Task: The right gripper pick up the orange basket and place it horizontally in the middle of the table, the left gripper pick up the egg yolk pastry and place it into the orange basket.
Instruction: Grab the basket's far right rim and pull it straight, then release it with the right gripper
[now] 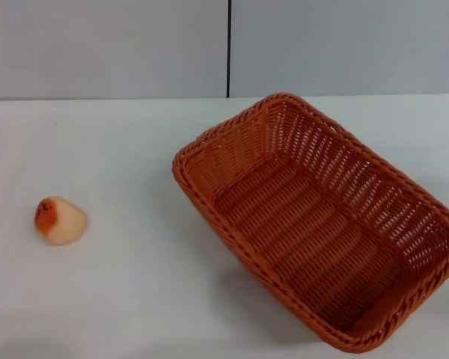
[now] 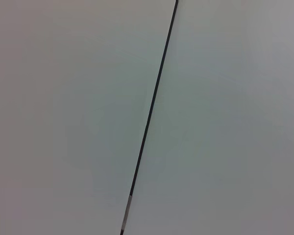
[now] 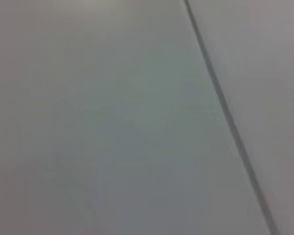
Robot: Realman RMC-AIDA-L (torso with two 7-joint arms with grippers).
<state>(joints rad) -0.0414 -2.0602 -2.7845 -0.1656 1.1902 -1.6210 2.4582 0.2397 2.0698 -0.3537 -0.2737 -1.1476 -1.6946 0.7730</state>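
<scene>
Basket and pastry on white surface (image 1: 135,299); neither pincer visible.
Orange basket (image 1: 322,217) lies empty, skewed, toward the near right corner. Egg yolk pastry (image 1: 59,220) sits well apart by the left edge. Pincer states: cannot tell.

Egg yolk pastry (image 1: 59,220) lies on table (image 1: 135,299), left of basket (image 1: 322,217).

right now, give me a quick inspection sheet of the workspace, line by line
surface: white table, bare around the two items
basket: orange basket on the robot's right half, sitting skewed to the table edge, nothing inside
pastry: egg yolk pastry on the robot's left side, well apart from the basket
clutter: nothing seen
pincers: neither left nor right in view; both wrist views show only a pale panel with a dark seam
cables: nothing seen
surroundings: pale wall behind the table, with a vertical dark seam
</scene>
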